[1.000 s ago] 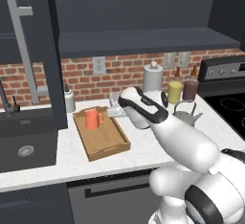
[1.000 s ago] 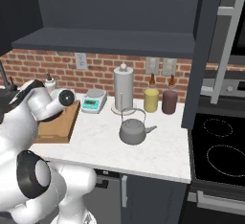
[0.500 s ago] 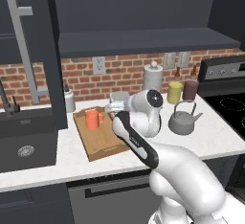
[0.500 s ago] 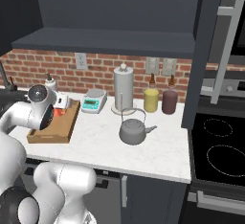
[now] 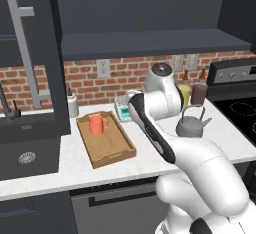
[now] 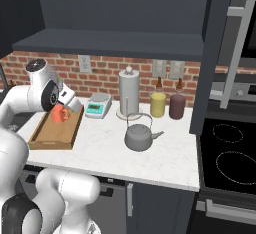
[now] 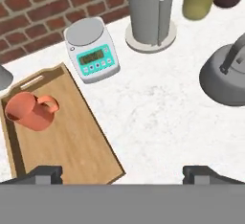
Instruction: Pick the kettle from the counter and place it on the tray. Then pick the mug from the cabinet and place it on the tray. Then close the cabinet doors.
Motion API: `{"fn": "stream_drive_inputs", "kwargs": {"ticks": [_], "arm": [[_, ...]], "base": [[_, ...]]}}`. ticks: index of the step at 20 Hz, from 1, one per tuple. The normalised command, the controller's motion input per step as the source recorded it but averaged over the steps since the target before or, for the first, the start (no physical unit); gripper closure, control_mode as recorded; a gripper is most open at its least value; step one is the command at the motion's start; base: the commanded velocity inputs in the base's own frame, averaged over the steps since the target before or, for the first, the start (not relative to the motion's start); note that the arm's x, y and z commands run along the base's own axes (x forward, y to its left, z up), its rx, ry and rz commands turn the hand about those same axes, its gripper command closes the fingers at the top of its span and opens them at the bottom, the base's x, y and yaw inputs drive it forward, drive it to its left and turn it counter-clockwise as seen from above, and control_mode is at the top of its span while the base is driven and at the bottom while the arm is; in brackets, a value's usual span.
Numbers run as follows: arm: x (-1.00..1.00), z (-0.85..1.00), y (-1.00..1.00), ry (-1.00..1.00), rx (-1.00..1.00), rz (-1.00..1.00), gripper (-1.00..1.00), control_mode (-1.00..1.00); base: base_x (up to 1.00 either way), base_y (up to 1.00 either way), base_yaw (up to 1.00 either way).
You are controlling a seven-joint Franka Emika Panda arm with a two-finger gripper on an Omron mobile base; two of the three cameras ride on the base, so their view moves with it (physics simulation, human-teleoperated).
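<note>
My jaws stand wide, empty, my gripper above the counter beside the tray. The mug already sits at the tray's back end. The kettle stands mid-counter, before the towel roll. It looks rigid, smooth, fairly heavy; I'd take its arched handle at the top.

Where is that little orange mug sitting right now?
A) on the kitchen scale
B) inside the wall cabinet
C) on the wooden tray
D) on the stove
C: the mug stands upright on the tray, near its far end, while the kettle sits on the counter off to the side.
</note>
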Motion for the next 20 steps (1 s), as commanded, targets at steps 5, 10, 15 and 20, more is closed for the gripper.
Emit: {"fn": "stream_drive_inputs", "kwargs": {"ticks": [5,10,15,20], "arm": [[-0.54,-0.3,-0.49,0.2,0.0,-0.26,-1.0,-1.0],[-0.76,-0.69,-0.5,-0.08,0.0,-0.21,-1.0,-1.0],[-0.3,-0.15,-0.62,-0.02,0.04,-0.22,-1.0,-1.0],[0.01,0.14,-0.48,0.0,0.07,-0.28,-1.0,-1.0]], "base": [[0.0,0.0,0.0],[0.0,0.0,0.0],[0.0,0.0,0.0],[0.0,0.0,0.0]]}}
